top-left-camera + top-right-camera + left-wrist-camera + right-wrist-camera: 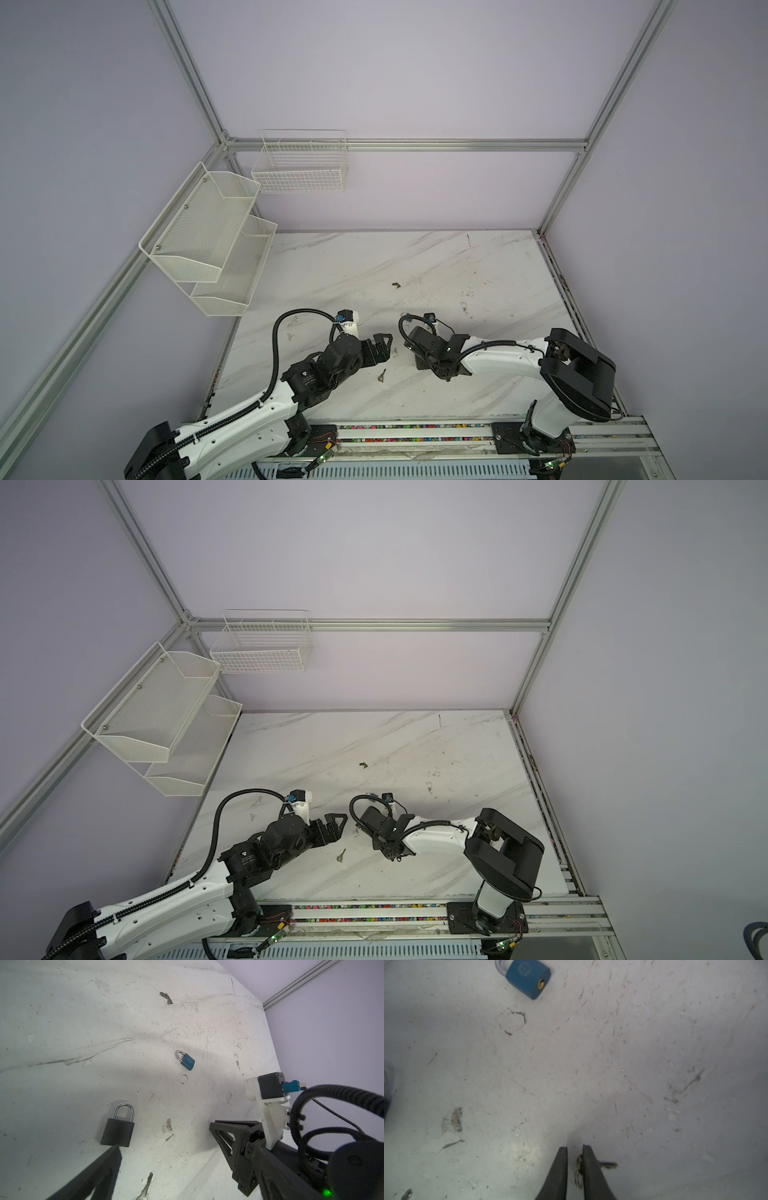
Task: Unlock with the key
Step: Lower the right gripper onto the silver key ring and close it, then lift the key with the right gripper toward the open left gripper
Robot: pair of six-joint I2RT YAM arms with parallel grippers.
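A black padlock point(118, 1130) with a steel shackle lies flat on the marble table point(83, 1022). A smaller blue padlock point(527, 977) lies farther off, its brass keyhole facing my right gripper point(575, 1148). That gripper's fingers point(560, 1167) stand a narrow gap apart over a key point(609, 1165); the key's ring point(578, 1169) stands in the gap against one finger, and the blade sticks out sideways past it. Whether both pads press on it is unclear. A second, loose key point(381, 375) lies just beyond my left gripper point(384, 349), which is wide open and empty beside the black padlock.
White mesh shelves point(208, 241) and a wire basket point(299, 166) hang on the left and back walls. The two wrists face each other near the table's front middle. An aluminium rail point(415, 434) with both arm bases runs along the front edge.
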